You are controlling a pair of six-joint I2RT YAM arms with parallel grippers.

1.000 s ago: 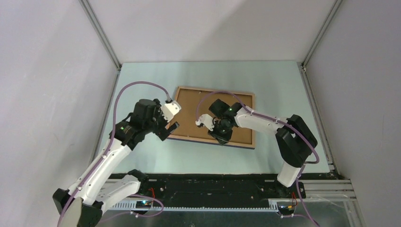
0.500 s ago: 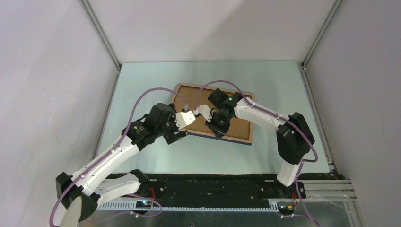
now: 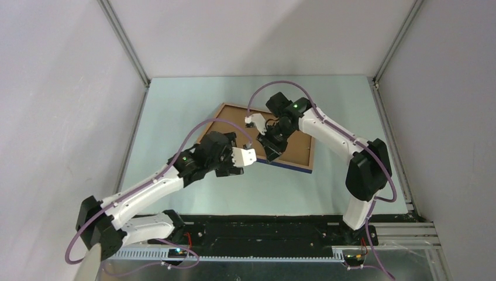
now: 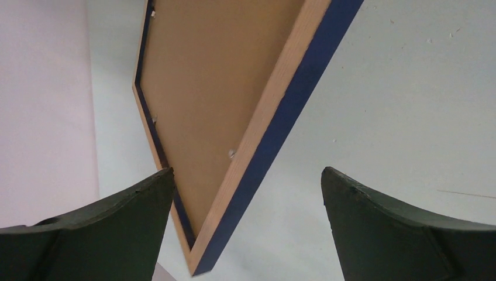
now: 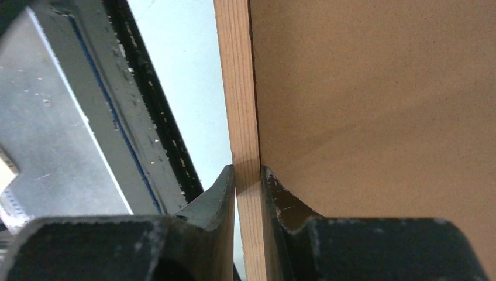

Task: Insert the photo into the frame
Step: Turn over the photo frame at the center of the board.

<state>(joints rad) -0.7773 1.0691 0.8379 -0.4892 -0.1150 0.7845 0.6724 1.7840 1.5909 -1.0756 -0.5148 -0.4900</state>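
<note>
The frame [image 3: 299,157] sits in the middle of the top view, back side up, with the brown backing board [image 3: 228,124] filling it. It looks tilted, one side raised off the pale bench [image 3: 175,105]. The right hand [image 5: 248,175] causes this. Its fingers are nearly closed and pinch the light wood rail edge-on, one fingertip on the outer side and the other against the board. A grip that thin suits a narrow rail and probably lets the arm swing the whole frame about.

The left hand [image 4: 247,178] is spread wide and holds nothing. In its wrist view a blue-sided corner of the frame points down between the two dark fingers [image 4: 123,202], touching neither. It seems placed to take that corner or steady it, since one pinch on a large flat thing would let it sag or twist.

The photo shows in no view, so I cannot tell whether it lies under the board.
</note>
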